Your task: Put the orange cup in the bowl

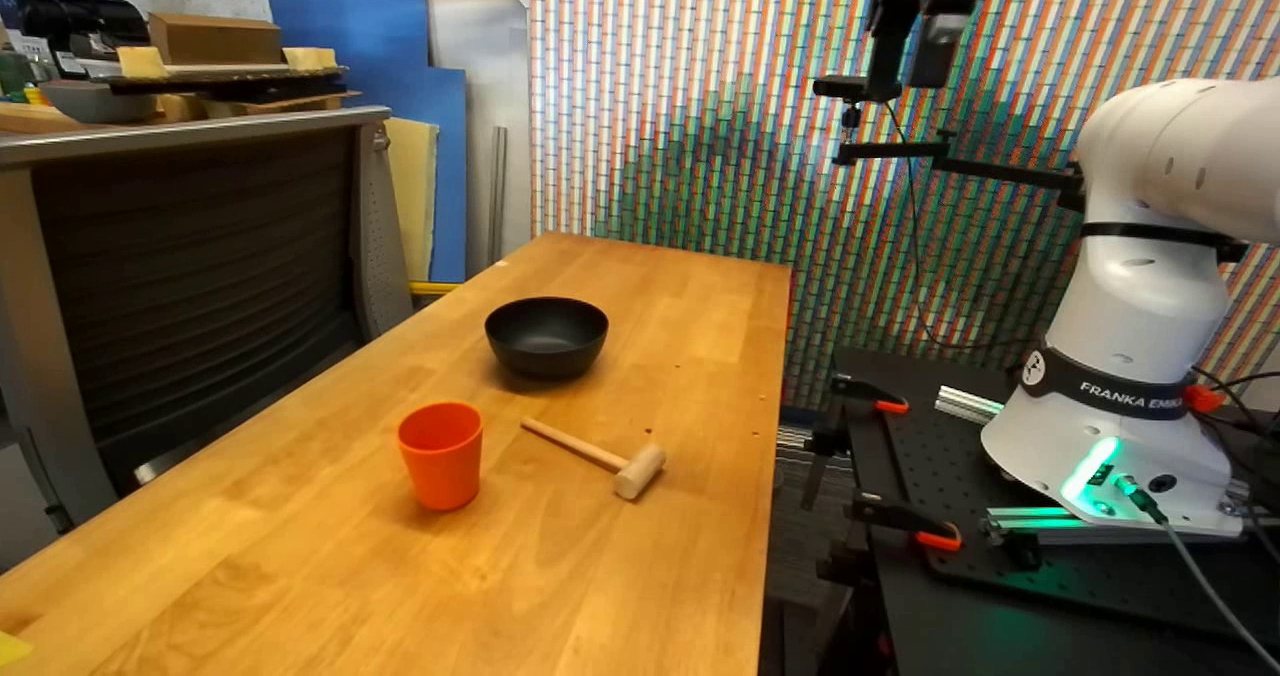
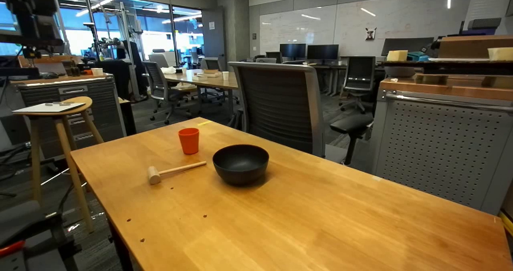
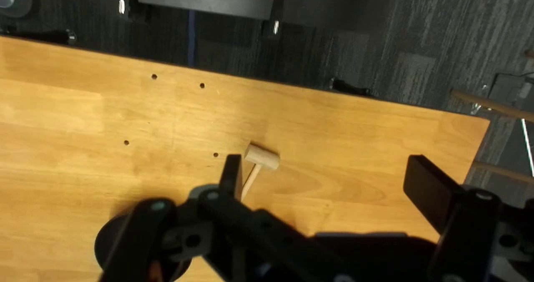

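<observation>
Orange and slightly tapered, the cup (image 1: 441, 466) stood upright on the wooden table (image 1: 400, 601), outside the bowl (image 1: 547, 346) and near it, its mouth upward, which likely left the rim free for a grasp. The mallet (image 1: 638, 472) lay just beside, on its side, its handle pointing towards the gap between the two. Above, the gripper (image 3: 325, 177) held nothing, its fingers (image 3: 434, 194) spread, presumably readied to descend over the cup. The bowl looked bare inside in both exterior views; the cup seemed vacant too, though its floor could not be made out.
</observation>
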`<state>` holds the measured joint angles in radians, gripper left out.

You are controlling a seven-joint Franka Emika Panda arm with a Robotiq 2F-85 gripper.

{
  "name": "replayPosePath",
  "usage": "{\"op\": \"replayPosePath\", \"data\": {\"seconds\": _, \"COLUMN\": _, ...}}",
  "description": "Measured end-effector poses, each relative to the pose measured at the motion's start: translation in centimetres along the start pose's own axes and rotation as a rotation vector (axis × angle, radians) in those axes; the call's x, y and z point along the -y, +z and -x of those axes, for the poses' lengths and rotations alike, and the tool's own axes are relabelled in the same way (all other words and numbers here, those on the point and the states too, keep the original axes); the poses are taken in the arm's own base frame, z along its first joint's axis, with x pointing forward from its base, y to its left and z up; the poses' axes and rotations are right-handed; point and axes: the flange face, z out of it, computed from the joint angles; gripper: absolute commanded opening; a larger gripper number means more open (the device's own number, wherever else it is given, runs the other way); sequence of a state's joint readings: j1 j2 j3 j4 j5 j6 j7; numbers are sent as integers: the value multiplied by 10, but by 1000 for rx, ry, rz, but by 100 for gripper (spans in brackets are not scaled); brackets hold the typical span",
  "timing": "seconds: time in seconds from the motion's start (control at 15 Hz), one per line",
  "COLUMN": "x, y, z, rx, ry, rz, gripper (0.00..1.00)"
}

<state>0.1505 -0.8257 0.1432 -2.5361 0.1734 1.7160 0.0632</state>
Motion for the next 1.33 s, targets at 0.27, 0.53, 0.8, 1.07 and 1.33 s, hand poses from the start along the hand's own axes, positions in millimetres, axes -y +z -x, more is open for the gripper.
{"op": "replayPosePath", "data": {"seconds": 0.27, "x": 6, "y": 72, "z": -60, "rx": 4, "ry": -16, "rz": -19, "gripper": 100}}
{"op": "replayPosePath", "data": {"seconds": 0.53, "x": 20, "y": 159, "z": -107, "rx": 38, "ry": -64, "rz": -34, "gripper": 100}}
{"op": "replayPosePath", "data": {"seconds": 0.8, "x": 34, "y": 235, "z": -144, "rx": 71, "ry": -107, "rz": -46, "gripper": 100}}
{"op": "replayPosePath", "data": {"seconds": 1.07, "x": 67, "y": 290, "z": -190, "rx": 102, "ry": -180, "rz": -62, "gripper": 100}}
{"op": "replayPosePath", "data": {"seconds": 1.33, "x": 127, "y": 316, "z": -239, "rx": 69, "ry": -323, "rz": -40, "gripper": 100}}
